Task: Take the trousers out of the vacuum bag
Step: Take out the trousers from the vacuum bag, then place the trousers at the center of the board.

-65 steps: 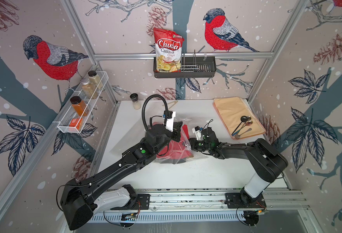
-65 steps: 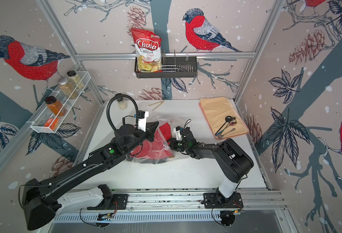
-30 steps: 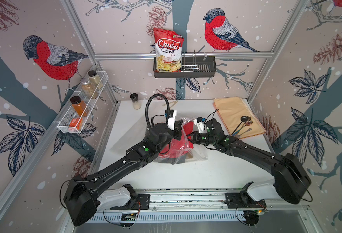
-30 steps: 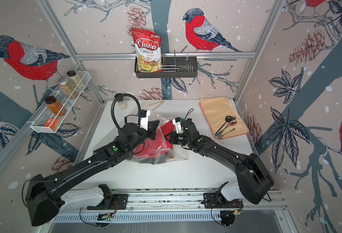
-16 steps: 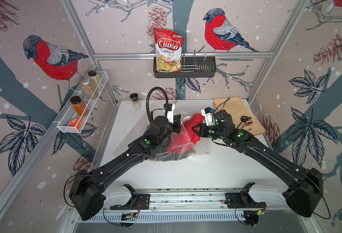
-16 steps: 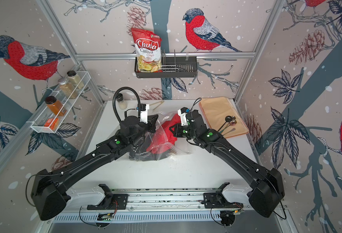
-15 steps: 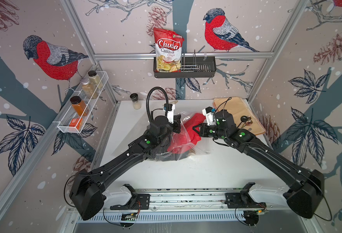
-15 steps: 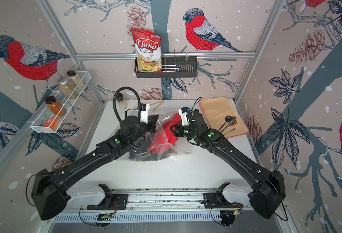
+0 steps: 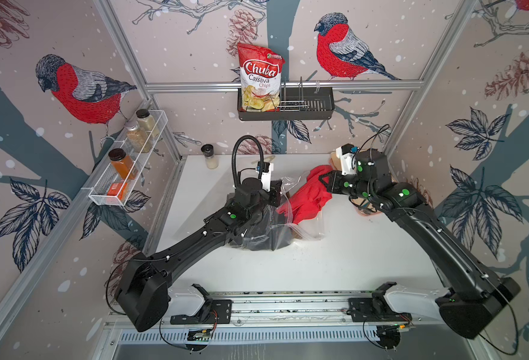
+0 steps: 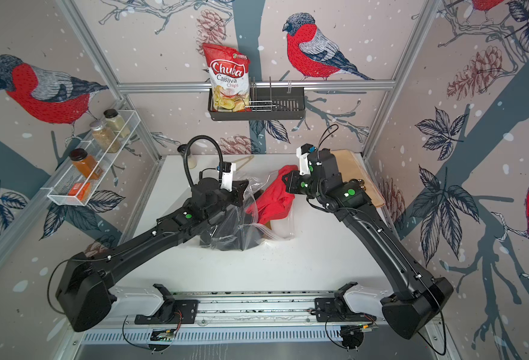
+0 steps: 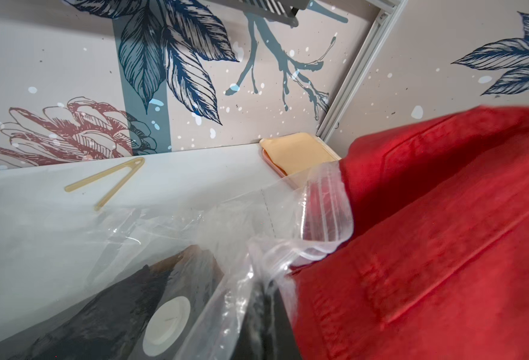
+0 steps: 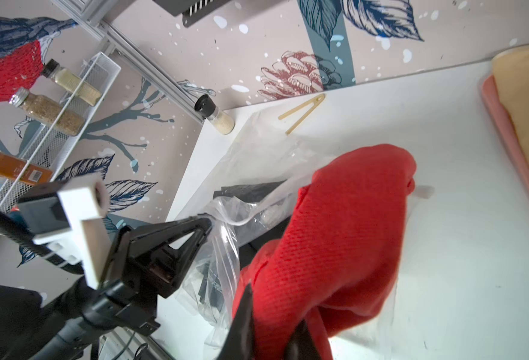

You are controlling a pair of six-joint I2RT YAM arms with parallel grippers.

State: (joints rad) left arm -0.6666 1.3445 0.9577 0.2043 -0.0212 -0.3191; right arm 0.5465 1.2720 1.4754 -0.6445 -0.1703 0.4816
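The red trousers (image 9: 308, 198) are pinched at their upper end between the nearly closed jaws of the right gripper (image 9: 324, 183). That gripper has lifted them and carried them toward the far right corner of the table (image 9: 334, 265), close to the mat (image 10: 353, 168). Two seconds ago they lay bundled inside the vacuum bag (image 9: 310, 226) at the middle of the table. Now most of the red cloth hangs outside the bag's mouth, and only its lower end sits within the plastic.

The left gripper (image 12: 206, 225) is clamped tight on the bag's rim and has stayed there, anchoring the bag while the cloth slid out. The black pair (image 9: 261, 238) and the brown pair (image 10: 267, 225) remain inside.

The first of three garments looks almost free. A little more pull away from the mouth should clear it.
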